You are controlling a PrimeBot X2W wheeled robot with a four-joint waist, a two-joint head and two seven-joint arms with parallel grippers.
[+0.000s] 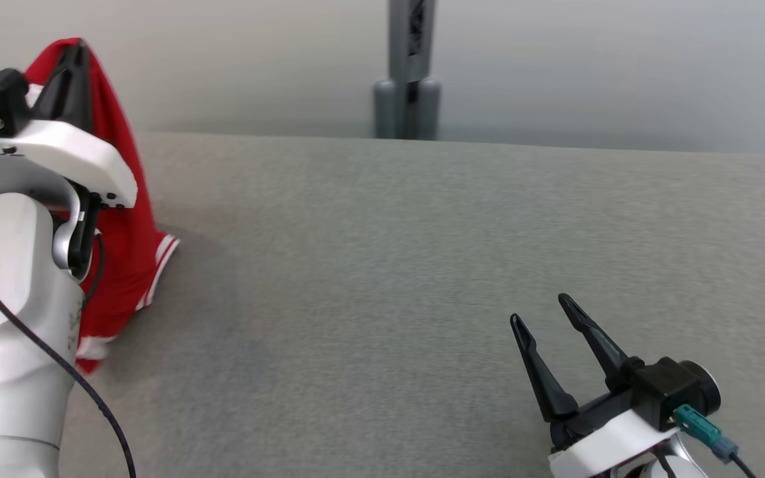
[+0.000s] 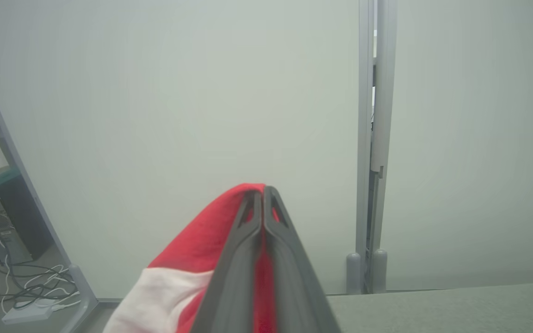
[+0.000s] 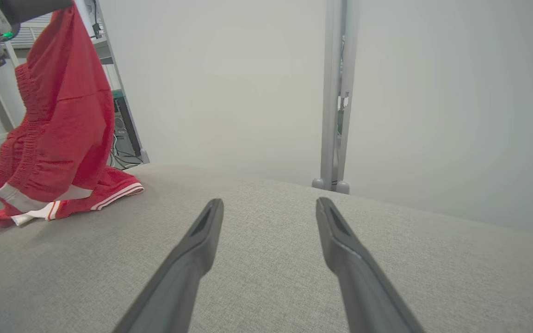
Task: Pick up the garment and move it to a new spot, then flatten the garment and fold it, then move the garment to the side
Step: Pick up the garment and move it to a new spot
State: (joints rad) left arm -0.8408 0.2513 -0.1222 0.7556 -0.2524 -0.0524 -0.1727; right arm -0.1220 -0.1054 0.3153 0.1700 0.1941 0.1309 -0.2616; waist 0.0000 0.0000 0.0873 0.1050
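Observation:
The garment (image 1: pixel 123 219) is red cloth with white stripes along its hem. It hangs from my left gripper (image 1: pixel 76 53), which is raised at the far left of the table and shut on the cloth's top edge. Its lower part still rests on the grey table (image 1: pixel 422 265). In the left wrist view the two fingers press together over red and white cloth (image 2: pixel 201 245), gripper tip (image 2: pixel 263 192). From the right wrist view the garment (image 3: pixel 58 125) dangles at the left. My right gripper (image 1: pixel 542 312) sits low at the front right, open, nothing between its fingers (image 3: pixel 201 231).
A grey post (image 1: pixel 409 73) stands behind the table's far edge against a pale wall. A shelf frame and cables on the floor (image 2: pixel 30 286) lie beyond the table's left side. The grey cloth surface stretches wide between the two arms.

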